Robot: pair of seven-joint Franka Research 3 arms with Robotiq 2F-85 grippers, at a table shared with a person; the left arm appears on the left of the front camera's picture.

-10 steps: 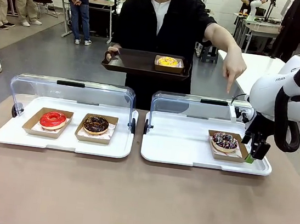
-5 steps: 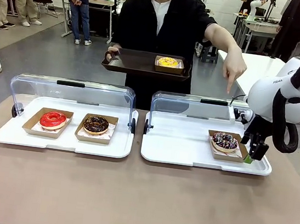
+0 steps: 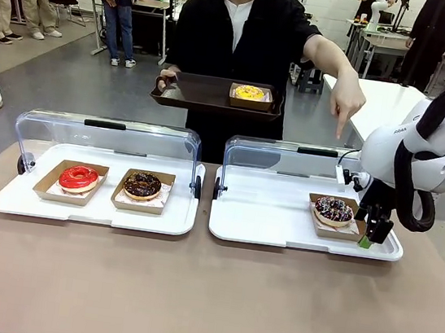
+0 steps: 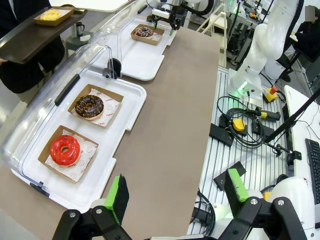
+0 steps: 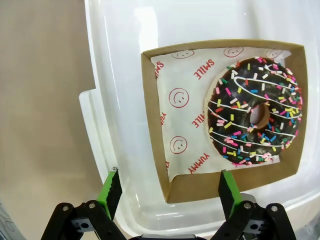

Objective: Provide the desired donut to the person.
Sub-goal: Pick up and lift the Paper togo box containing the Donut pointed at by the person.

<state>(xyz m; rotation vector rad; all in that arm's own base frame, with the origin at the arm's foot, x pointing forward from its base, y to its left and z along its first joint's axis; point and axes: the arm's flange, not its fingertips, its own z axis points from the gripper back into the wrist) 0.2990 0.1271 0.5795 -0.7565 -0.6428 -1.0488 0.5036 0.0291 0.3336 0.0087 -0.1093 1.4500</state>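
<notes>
Right pincer (image 3: 368, 235): apart, lowered and edged toward 9 o'clock, now straddling box (image 5: 195, 187) wall. Sprinkled donut (image 3: 333, 209) at 3 o'clock end of tray (image 3: 264, 221), below pointing hand (image 3: 348, 97). Grasp judged imminent. Left pincer (image 4: 175, 197) apart, empty, well away.

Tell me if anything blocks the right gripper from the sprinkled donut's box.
Nothing visible does. The open right gripper hangs right at the edge of the box holding the sprinkled donut, and the clear lid is swung up behind it, out of the way.
</notes>
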